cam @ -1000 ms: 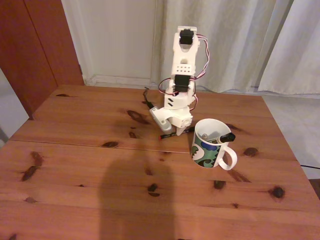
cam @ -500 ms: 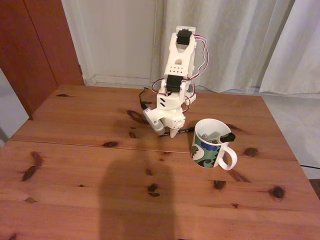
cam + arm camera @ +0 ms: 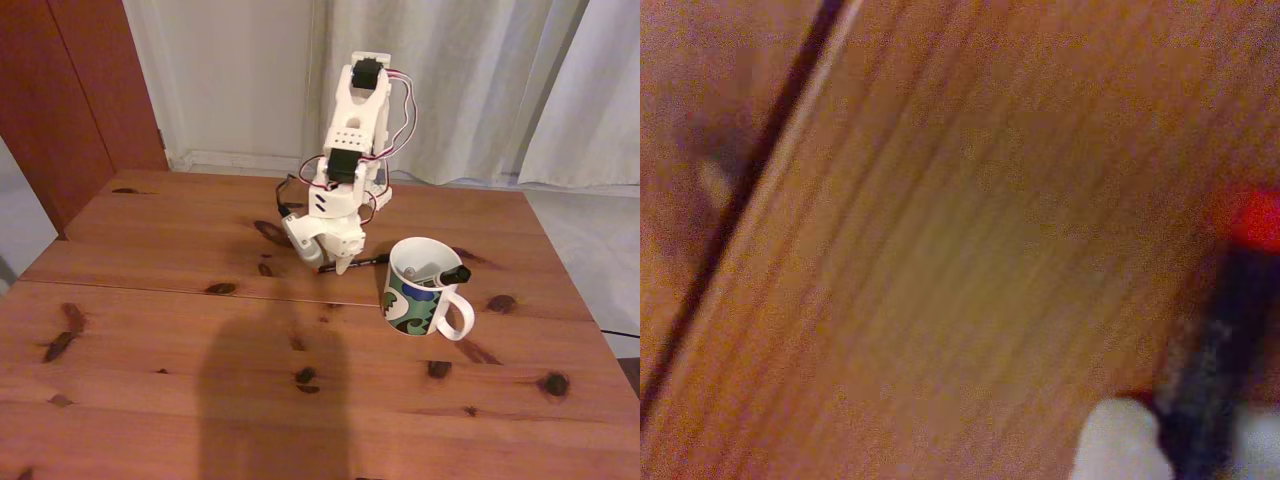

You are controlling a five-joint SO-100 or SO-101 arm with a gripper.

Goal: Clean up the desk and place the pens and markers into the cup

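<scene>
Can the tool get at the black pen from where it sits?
Probably yes: the tool is low on the desk, right at the black pen; nothing lies between. The cup stands aside.

In the fixed view, the white patterned ceramic mug (image 3: 423, 297) stands on the reddish-brown wooden desk (image 3: 180, 360), right of the white two-finger gripper (image 3: 335, 268), a black-capped white marker (image 3: 447, 274) leaning inside, a black pen (image 3: 364, 261) lying between gripper and mug.
</scene>
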